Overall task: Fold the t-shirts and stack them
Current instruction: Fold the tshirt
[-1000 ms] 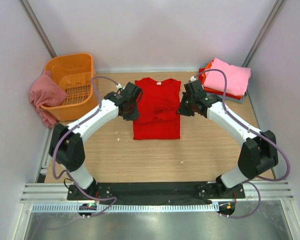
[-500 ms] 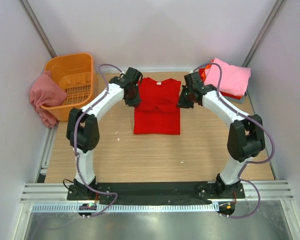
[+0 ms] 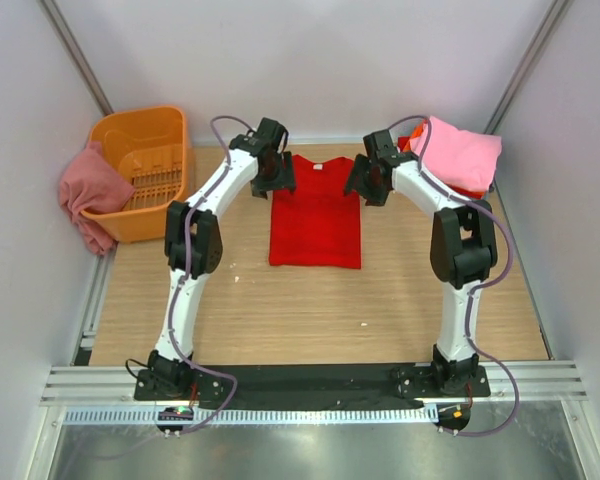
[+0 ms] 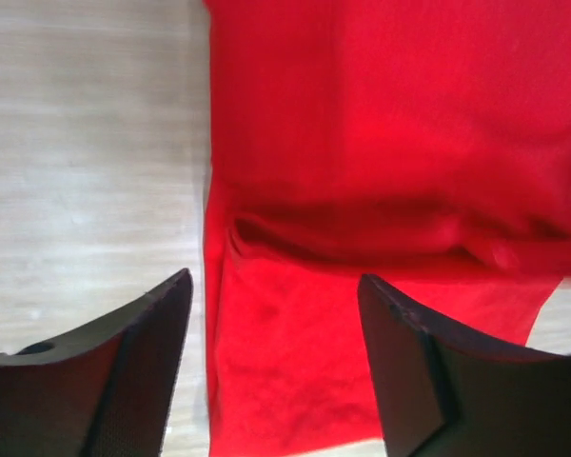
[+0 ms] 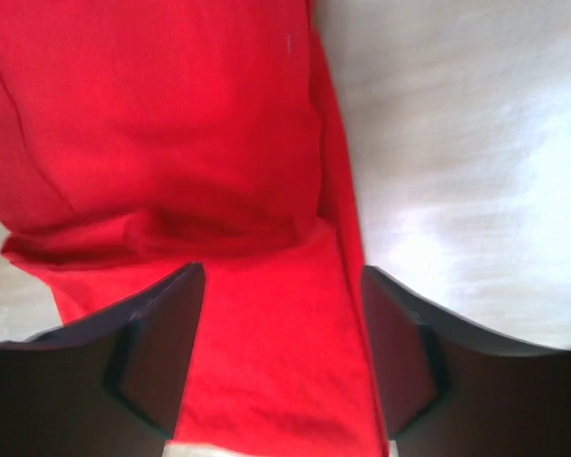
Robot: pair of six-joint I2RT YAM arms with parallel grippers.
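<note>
**Both arms move up to the collar end of the red t-shirt point(image 3: 315, 215)**

Since a second ago both arms have swung away from the middle of the shirt and stretched out toward its far end. The left gripper point(image 3: 273, 172) now sits at the left shoulder corner and the right gripper point(image 3: 368, 180) at the right one.

The red t-shirt lies flat in the middle of the table point(image 3: 310, 310), a narrow rectangle with its collar at the far side and its hem nearest the arm bases. From where I stand the sleeves look already turned in.

Through the wrist cameras, the left gripper point(image 4: 271, 314) has its jaws spread wide across the shirt's left edge, one finger over bare wood and the other over cloth. A soft fold ridge runs between them. The right gripper point(image 5: 284, 286) mirrors this on the right edge, also spread wide and gripping nothing. That straddle looks deliberate: each edge sits between the fingers, just let go.

My guess is that they will move down to the hem corners and close there.

A pink t-shirt point(image 3: 460, 152) lies folded at the far right, just beside the right arm. A dusty rose t-shirt point(image 3: 85, 195) hangs over the rim of the orange basket point(image 3: 130, 130), not yet folded.
</note>
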